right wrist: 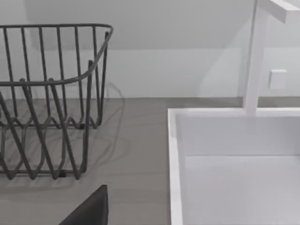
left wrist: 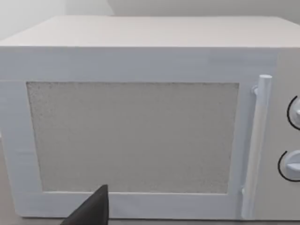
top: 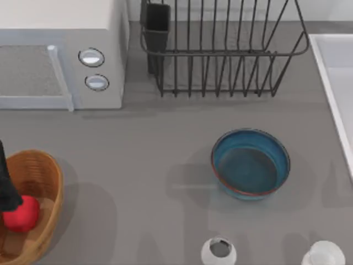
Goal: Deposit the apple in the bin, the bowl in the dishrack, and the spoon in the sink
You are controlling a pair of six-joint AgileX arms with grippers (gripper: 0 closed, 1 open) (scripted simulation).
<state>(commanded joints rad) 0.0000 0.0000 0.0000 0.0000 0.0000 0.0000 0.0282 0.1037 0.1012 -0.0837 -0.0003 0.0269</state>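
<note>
Apple (top: 22,215): bright red, sat inside the bin (top: 41,171), a woven wicker basket at the tabletop's (top: 143,160) left edge, directly under the left gripper (top: 6,190), whose dark body overlapped the fruit; whether its fingers were open or gripping the apple could not be told. That step judged done or nearly so, release unconfirmed. Bowl (top: 251,163): blue, reddish rim, empty, upright on the tabletop, well to the right of the bin and in front of the dishrack (top: 220,49), which held nothing; step not yet done. Sink (right wrist: 225,159): pale basin to the right of the bowl, no spoon seen in it; the spoon's place could not be told. Right gripper: a dark finger tip (right wrist: 91,208) showed in the right wrist view, facing rack and sink; finger state could not be told. Others: white microwave (top: 60,55) behind the bin; two small white cups (top: 219,251) in front of the bowl, near any low approach to it.
</note>
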